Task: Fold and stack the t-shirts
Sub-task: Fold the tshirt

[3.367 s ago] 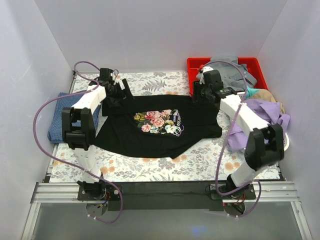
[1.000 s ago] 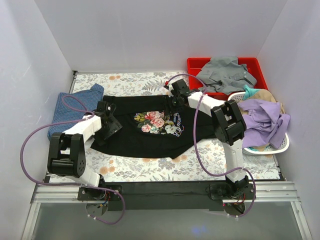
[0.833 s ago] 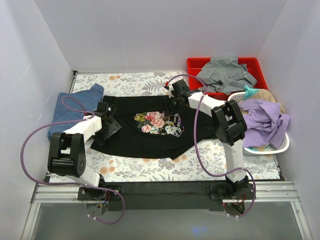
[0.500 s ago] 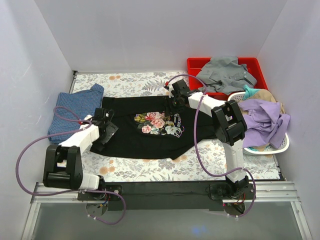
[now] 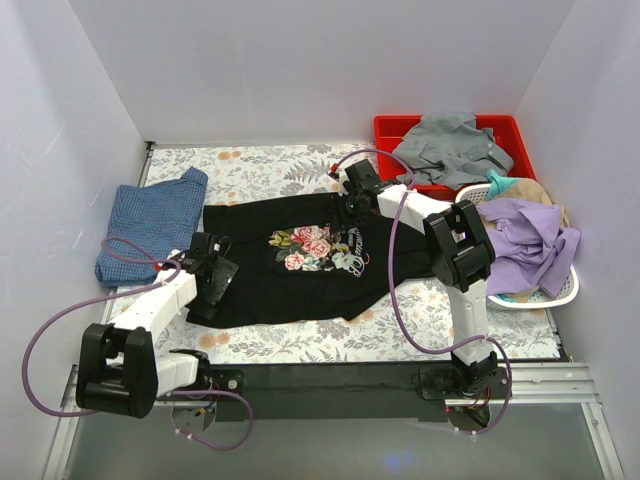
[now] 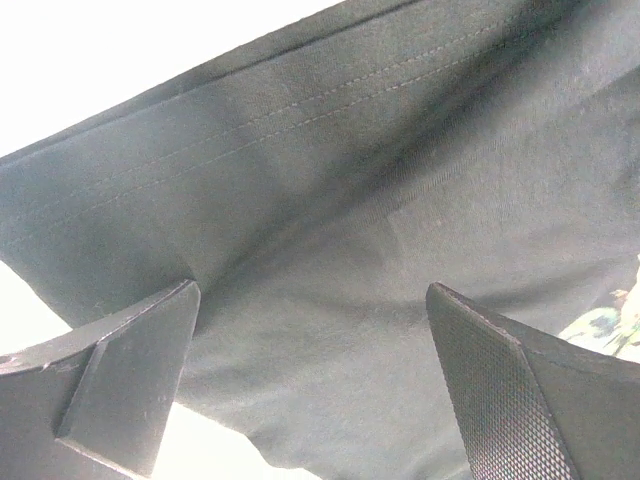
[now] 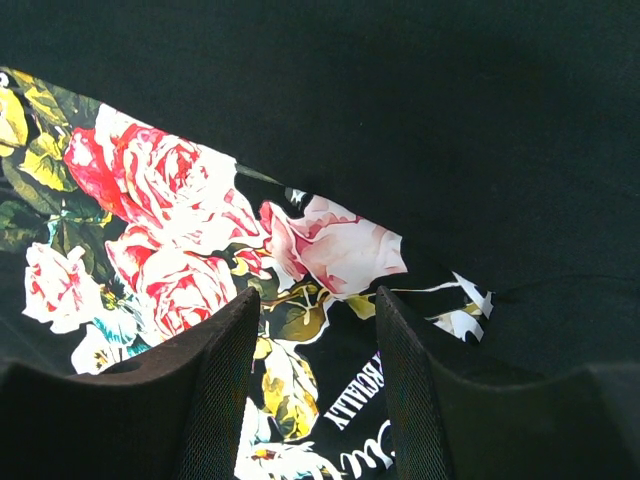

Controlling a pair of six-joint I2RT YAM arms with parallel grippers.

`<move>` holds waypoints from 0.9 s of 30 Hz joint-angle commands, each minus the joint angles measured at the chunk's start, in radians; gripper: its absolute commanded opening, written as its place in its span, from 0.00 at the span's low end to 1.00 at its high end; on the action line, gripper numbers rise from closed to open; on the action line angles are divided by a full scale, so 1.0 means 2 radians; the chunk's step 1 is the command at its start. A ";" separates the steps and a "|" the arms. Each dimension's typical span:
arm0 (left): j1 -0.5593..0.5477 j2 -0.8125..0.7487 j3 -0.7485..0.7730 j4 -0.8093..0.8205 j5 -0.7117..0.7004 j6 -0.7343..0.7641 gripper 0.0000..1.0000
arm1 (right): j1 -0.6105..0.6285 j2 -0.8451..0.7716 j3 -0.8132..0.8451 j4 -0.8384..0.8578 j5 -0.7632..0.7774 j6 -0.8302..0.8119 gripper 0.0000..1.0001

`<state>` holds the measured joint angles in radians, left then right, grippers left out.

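- Mid-table [image 5: 260, 165], the black shirt [image 5: 300, 285] lies spread out print-up. It isn't folded at all yet, and the blue shirt [image 5: 150, 220] is already sitting in a folded lump just off its left side.
- The left gripper [image 5: 215, 275] has slid down the shirt's left edge over the last second, from about halfway up to near the front-left corner. That side of the cloth came with it, so the top edge now slants a bit.
- In the left wrist view its fingers are wide apart with the hemmed edge lying between them, so nothing is pinched right now.
- The right gripper [image 5: 350, 200] hasn't budged for the last second. A few seconds ago it was out at the far right shoulder; now it's parked at the top edge by the roses.
- Its fingers are only slightly apart and the print lies flat under the gap, so I'd say it isn't clamped on anything.
- My read is that they're still straightening the shirt, and the first real fold needs a fresh grip on that left edge.
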<state>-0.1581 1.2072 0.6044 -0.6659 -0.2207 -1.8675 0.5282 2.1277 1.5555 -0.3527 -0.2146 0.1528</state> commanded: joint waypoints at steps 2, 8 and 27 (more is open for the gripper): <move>-0.006 -0.041 -0.013 -0.074 0.010 -0.017 0.97 | -0.006 0.000 -0.008 -0.034 -0.002 -0.006 0.57; -0.006 -0.026 0.037 -0.038 -0.060 0.010 0.97 | -0.006 -0.005 -0.007 -0.034 -0.005 -0.006 0.57; 0.027 0.174 0.091 -0.047 -0.146 0.008 0.98 | -0.006 -0.005 -0.005 -0.036 -0.012 -0.012 0.57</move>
<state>-0.1528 1.5131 0.8089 -0.6971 -0.4644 -1.8076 0.5190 2.1277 1.5555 -0.3599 -0.2440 0.1490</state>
